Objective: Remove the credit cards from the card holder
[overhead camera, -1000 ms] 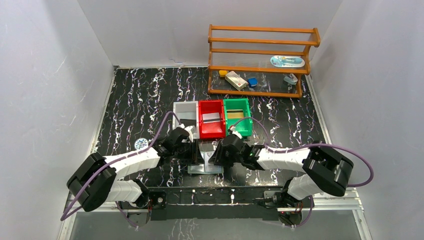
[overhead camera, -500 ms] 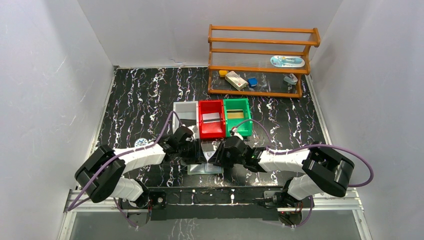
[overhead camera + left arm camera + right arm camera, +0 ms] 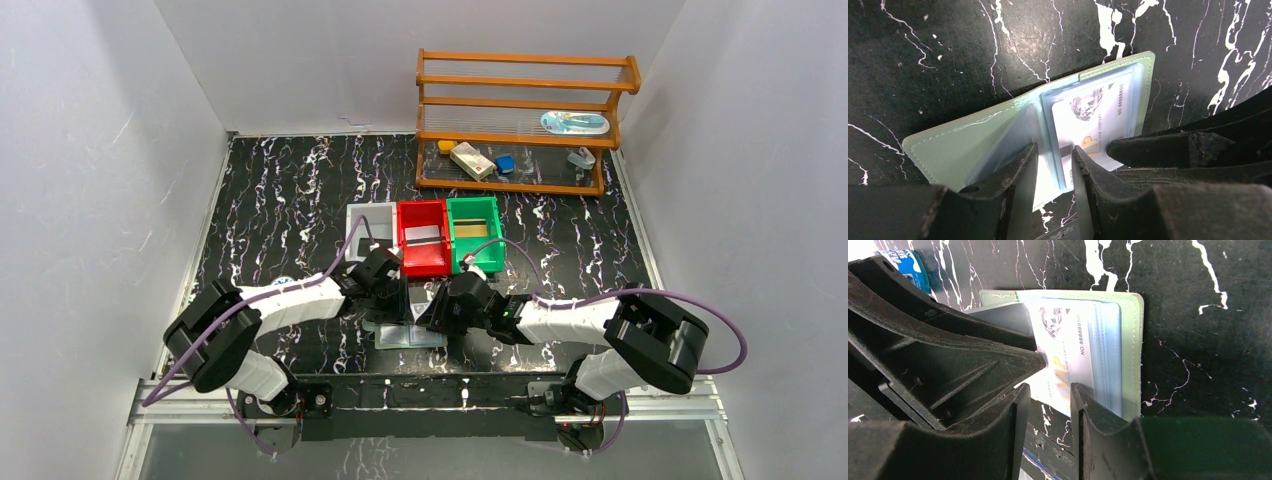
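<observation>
The grey-green card holder (image 3: 973,150) lies open on the black marble table, also seen near the front edge (image 3: 410,337). A pale printed credit card (image 3: 1093,117) with gold letters sits in its clear right-hand pocket (image 3: 1068,347). My left gripper (image 3: 1054,149) hangs low over the fold, jaws partly open, a clear pocket edge in the gap. My right gripper (image 3: 1050,387) is partly open at the card's near corner. One of its fingers (image 3: 1148,147) reaches onto the card. Both grippers meet over the holder (image 3: 388,295) (image 3: 437,308).
Three bins stand just behind the holder: white (image 3: 372,218), red (image 3: 405,245) and green (image 3: 497,240), each with a card inside. A round blue-and-white tin (image 3: 903,265) lies to the left. A wooden shelf (image 3: 520,110) with small items stands at the back right.
My left arm has shifted slightly right, bringing its gripper a little lower over the holder next to the right gripper. The right arm has barely moved.
</observation>
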{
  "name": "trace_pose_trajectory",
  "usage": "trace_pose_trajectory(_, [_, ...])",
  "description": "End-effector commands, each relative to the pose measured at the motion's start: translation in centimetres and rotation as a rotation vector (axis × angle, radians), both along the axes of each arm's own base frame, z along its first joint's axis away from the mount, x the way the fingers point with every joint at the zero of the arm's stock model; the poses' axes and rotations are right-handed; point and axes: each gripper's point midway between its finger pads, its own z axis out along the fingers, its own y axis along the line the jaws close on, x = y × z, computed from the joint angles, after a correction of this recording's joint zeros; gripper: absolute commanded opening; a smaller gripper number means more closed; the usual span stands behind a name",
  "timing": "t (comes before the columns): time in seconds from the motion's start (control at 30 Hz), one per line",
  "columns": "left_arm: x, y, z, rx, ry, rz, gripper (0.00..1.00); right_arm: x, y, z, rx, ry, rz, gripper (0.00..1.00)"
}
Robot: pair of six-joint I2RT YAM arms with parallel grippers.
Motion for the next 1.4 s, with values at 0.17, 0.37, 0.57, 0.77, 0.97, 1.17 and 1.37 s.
trace_pose_trajectory(0.17, [-2.3, 6.7, -5.1, 0.393, 0.045, -0.01, 0.29, -1.0, -3.7, -3.9, -0.169, 0.045, -0.03, 0.45])
trace_pose_trajectory(0.37, [-2.5, 7.4, -5.4, 0.459, 0.035, -0.026, 0.24, -1.1, -4.1, -4.5, -0.191, 0.056, -0.042, 0.46])
trace_pose_trajectory(0.57, [-2.7, 8.3, -5.4, 0.494, 0.029, -0.033, 0.19, -1.0, -4.4, -4.6, -0.197, 0.061, -0.056, 0.46])
trace_pose_trajectory(0.77, [-2.7, 8.1, -5.6, 0.494, 0.03, -0.048, 0.18, -1.0, -4.4, -4.4, -0.191, 0.058, -0.057, 0.47])
trace_pose_trajectory(0.97, [-2.8, 7.2, -5.4, 0.449, 0.034, -0.054, 0.18, -0.4, -4.7, -3.4, -0.23, 0.021, -0.054, 0.47])
trace_pose_trajectory(1.17, [-3.0, 5.5, -5.2, 0.351, 0.039, -0.053, 0.2, 0.4, -4.4, -2.1, -0.281, -0.022, -0.018, 0.47])
trace_pose_trajectory(1.37, [-2.5, 4.8, -4.1, 0.297, 0.01, -0.034, 0.22, 0.5, -4.6, -2.2, -0.297, -0.022, -0.022, 0.47])
